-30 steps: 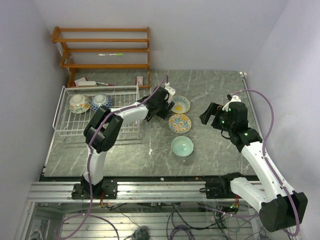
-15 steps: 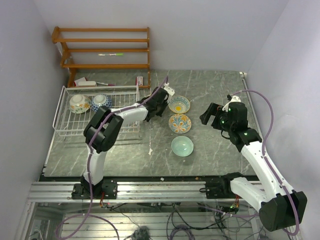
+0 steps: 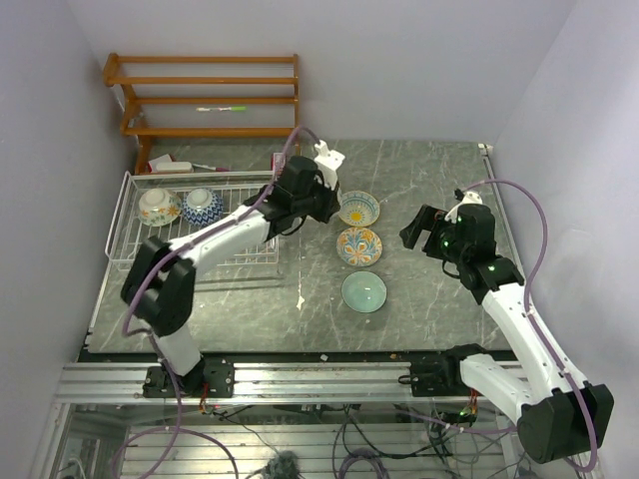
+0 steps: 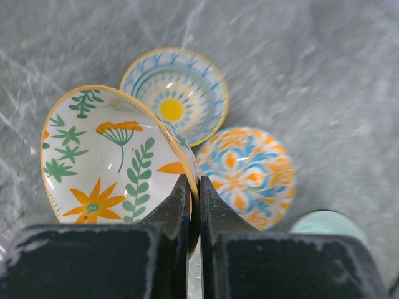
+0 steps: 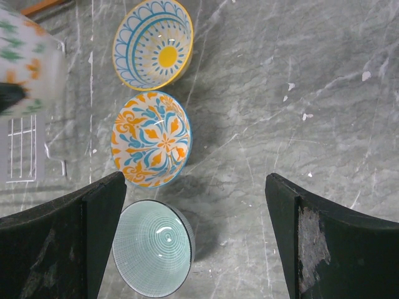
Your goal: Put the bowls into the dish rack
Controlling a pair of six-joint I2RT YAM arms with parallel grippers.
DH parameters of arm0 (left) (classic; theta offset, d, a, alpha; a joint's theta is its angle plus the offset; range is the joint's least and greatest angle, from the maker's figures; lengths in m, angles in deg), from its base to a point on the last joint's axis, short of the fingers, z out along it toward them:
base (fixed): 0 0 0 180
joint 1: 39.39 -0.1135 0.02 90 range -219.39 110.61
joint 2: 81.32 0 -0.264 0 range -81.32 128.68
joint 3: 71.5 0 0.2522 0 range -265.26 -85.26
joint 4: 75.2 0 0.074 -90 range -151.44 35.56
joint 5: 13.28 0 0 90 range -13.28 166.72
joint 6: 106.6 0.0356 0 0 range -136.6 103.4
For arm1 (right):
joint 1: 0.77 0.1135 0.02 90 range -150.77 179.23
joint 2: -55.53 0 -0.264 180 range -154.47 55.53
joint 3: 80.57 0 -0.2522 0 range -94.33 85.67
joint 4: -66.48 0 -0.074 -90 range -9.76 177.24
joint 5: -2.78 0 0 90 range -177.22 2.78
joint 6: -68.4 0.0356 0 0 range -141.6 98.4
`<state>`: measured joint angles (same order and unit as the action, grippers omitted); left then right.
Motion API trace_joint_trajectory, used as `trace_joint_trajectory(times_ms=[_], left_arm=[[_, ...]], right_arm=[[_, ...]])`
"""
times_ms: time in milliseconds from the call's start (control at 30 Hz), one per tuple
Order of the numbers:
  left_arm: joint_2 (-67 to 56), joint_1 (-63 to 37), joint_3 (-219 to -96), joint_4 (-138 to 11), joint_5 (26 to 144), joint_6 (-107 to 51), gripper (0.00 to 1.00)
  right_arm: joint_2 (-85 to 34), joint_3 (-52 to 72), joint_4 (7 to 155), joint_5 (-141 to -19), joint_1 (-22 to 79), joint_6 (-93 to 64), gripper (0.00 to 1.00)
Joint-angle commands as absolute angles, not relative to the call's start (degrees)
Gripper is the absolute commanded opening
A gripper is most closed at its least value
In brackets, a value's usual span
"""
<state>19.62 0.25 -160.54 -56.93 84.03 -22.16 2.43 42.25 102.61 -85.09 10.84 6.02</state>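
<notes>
My left gripper (image 4: 194, 182) is shut on the rim of a white bowl (image 4: 106, 156) painted with green leaves and orange flowers, held above the table. From above, that gripper (image 3: 300, 197) hangs near the right end of the white wire dish rack (image 3: 150, 249). Two bowls (image 3: 159, 207) (image 3: 202, 205) sit in the rack's far left corner. Three bowls stand in a column on the table: a blue-and-yellow one (image 3: 358, 208), an orange-and-blue one (image 3: 358, 245) and a plain teal one (image 3: 363, 291). My right gripper (image 3: 424, 228) is open and empty to their right, with the teal bowl (image 5: 153, 249) below it.
A brown wooden shelf (image 3: 205, 100) stands against the back wall behind the rack. Small items (image 3: 170, 166) (image 3: 281, 161) lie at its foot. A scrap of white (image 3: 301, 299) lies on the marble table (image 3: 429, 180) in front of the rack.
My left gripper has shut on the leafy bowl's rim and lifted it off the table. The right arm has stayed still.
</notes>
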Motion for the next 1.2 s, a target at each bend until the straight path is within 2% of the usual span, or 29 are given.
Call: trace_joint_trajectory(times_ms=[0, 233, 533, 800, 1167], left_arm=[[10.31, -0.93, -158.88, -63.21, 92.53, -29.43, 0.07], [-2.98, -15.30, -145.36, -78.54, 103.49, -49.49, 0.07], [-15.41, -29.73, -131.59, -88.25, 102.51, -61.86, 0.07], [-15.73, -35.70, -122.98, -98.41, 99.72, -72.53, 0.07], [-5.26, -36.91, -121.14, -110.20, 101.55, -79.94, 0.07]], right_arm=[[4.04, 42.56, 102.64, -85.39, 10.35, 5.66, 0.94], [4.70, 43.18, 102.36, -83.78, 10.26, 5.90, 0.93], [5.02, 44.77, 101.66, -82.33, 10.08, 6.55, 0.93], [5.00, 44.97, 101.77, -82.21, 10.12, 6.45, 0.92], [4.14, 45.46, 101.20, -82.31, 10.04, 6.62, 0.92]])
